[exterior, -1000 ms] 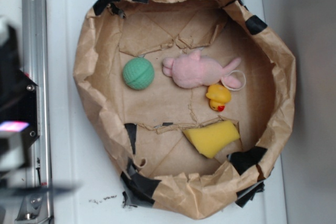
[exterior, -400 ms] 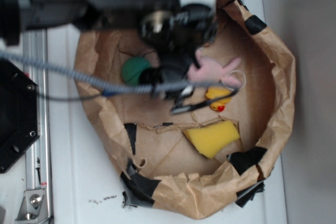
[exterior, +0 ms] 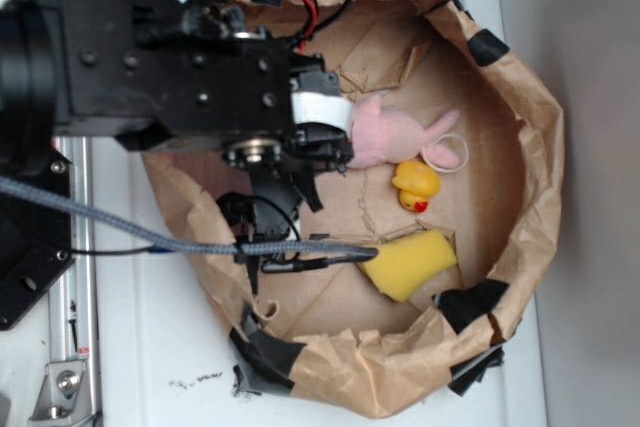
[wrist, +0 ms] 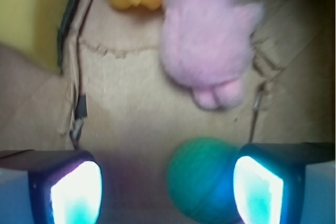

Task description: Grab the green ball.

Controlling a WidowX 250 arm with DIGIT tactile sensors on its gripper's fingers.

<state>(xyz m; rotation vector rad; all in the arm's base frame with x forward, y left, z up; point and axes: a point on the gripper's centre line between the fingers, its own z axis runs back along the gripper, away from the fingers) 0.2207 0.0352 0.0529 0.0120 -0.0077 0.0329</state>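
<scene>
The green ball, teal and lined, lies on the brown paper floor in the wrist view. It sits between my gripper's two fingers, close against the right finger and well away from the left one. The gripper is open and holds nothing. In the exterior view the black arm covers the ball completely.
A pink plush toy lies just beyond the ball, with a yellow rubber duck beside it and a yellow sponge nearer the front. All sit inside a crumpled brown paper bag with a raised rim.
The arm has swung in over the bag from the left and now hides the green ball, which was in plain sight a second ago. The toys have not moved.
</scene>
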